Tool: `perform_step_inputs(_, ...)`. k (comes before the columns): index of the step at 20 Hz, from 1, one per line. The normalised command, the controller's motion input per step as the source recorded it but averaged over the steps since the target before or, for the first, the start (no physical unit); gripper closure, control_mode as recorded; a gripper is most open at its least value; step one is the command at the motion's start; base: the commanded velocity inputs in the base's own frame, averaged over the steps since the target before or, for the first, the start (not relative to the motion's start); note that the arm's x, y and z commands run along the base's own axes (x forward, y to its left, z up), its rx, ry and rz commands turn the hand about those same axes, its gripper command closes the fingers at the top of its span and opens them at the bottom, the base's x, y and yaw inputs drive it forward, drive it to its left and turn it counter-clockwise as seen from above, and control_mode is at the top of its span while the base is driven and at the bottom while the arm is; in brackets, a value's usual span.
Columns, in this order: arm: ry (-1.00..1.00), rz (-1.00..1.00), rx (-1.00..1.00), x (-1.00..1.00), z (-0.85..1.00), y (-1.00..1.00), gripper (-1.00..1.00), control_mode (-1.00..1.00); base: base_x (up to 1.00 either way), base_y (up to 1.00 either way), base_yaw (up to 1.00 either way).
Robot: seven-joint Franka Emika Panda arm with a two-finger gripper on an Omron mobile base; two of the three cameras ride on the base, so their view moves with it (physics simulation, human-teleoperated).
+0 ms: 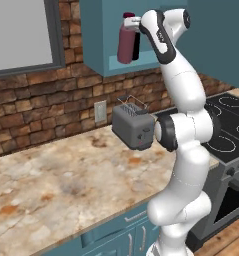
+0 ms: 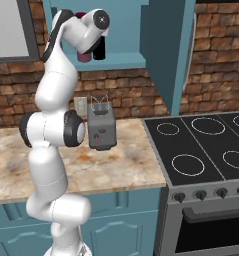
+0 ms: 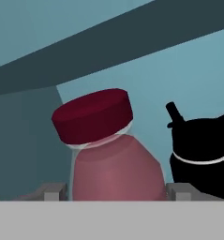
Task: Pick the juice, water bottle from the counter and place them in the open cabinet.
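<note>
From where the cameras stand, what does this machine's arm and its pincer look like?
A glossy white arm built of rounded, bulging segments, with dark grey to black bands and discs at its joints. No cables show. The pincer ends in two small grey block-shaped fingertips.

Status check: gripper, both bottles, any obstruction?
Gripper shut on maroon juice bottle at open teal cabinet. Black water bottle already inside, close beside.

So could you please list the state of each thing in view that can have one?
juice: capped, tilted, held at the open cabinet's front edge.
water bottle: lidded, upright inside the open cabinet.
open cabinet: door swung wide, shelf exposed.
pincer: shut on the juice, a finger on each side.
toaster: on the counter, slots empty.
stove: burners bare, oven door closed.
</note>
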Motion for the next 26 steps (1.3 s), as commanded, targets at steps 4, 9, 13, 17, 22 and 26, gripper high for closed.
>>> perform_step_inputs(4,0.00,-0.02,0.00,0.10,-0.05,0.06,1.00,-1.00,0.00,0.00,0.00)
perform_step_inputs(9,0.01,-0.02,0.00,0.04,-0.07,0.05,1.00,-1.00,0.00,0.00,0.00)
perform_step_inputs(13,0.02,-0.01,0.00,0.00,-0.13,0.00,1.00,-1.00,0.00,0.00,0.00)
perform_step_inputs(17,0.01,0.00,-0.01,0.00,-0.22,0.00,1.00,-1.00,0.00,0.00,0.00)
perform_step_inputs(22,0.00,0.00,-0.02,0.00,-0.17,0.00,1.00,-1.00,0.00,0.00,0.00)
perform_step_inputs(26,0.00,0.00,0.00,0.00,0.00,0.00,1.00,-1.00,0.00,0.00,0.00)
